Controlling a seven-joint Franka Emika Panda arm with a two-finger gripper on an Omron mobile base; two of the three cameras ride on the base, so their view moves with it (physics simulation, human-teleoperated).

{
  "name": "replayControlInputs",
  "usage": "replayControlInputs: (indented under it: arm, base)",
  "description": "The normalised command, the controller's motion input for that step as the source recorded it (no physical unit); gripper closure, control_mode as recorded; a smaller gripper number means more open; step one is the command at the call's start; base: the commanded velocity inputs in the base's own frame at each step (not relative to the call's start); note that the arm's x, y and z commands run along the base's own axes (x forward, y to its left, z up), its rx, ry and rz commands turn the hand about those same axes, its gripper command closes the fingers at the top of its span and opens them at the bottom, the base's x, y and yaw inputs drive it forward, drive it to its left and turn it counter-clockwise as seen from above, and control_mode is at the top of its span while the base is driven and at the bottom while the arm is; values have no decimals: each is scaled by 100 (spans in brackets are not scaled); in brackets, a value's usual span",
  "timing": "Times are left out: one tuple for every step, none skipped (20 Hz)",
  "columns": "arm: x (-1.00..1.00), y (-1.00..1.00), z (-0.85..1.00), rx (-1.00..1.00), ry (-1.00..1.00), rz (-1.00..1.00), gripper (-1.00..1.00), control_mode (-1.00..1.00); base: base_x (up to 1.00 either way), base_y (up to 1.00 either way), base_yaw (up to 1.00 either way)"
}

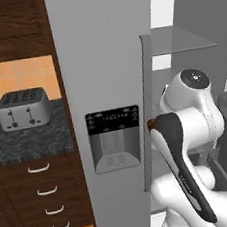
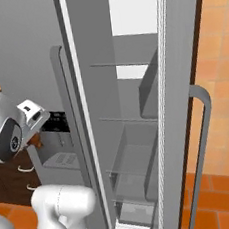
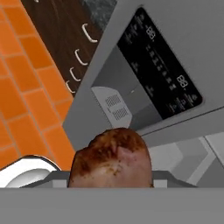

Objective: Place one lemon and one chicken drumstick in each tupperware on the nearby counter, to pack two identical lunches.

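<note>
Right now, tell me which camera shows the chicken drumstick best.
The hand view: the chicken drumstick sits large and close at the bottom, browned skin clear, in front of the fridge dispenser. The left base view gives a small brown bit beside the arm; the right base view a sliver under the hand.

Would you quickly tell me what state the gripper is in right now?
Gripper: shut on a chicken drumstick, in front of the fridge dispenser.
</note>
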Motion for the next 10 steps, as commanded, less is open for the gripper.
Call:
replayControlInputs:
  arm:
    - [0,0,0,0,0,0,100,100]
    - [0,0,0,0,0,0,100,100]
    - [0,0,0,0,0,0,100,100]
    - [0,0,0,0,0,0,100,100]
    - [0,0,0,0,0,0,100,100]
    - [0,0,0,0,0,0,100,100]
    - [0,0,0,0,0,0,100,100]
    - [0,0,0,0,0,0,100,100]
    - [0,0,0,0,0,0,100,100]
    - [0,0,0,0,0,0,100,100]
  base:
    - [0,11,0]
    - [0,71,0]
    - [0,100,0]
    - [0,100,0]
    - [0,100,0]
    - [0,100,0]
    - [1,100,-6]
    - [4,100,-10]
    - [6,100,-16]
    - [6,100,-22]
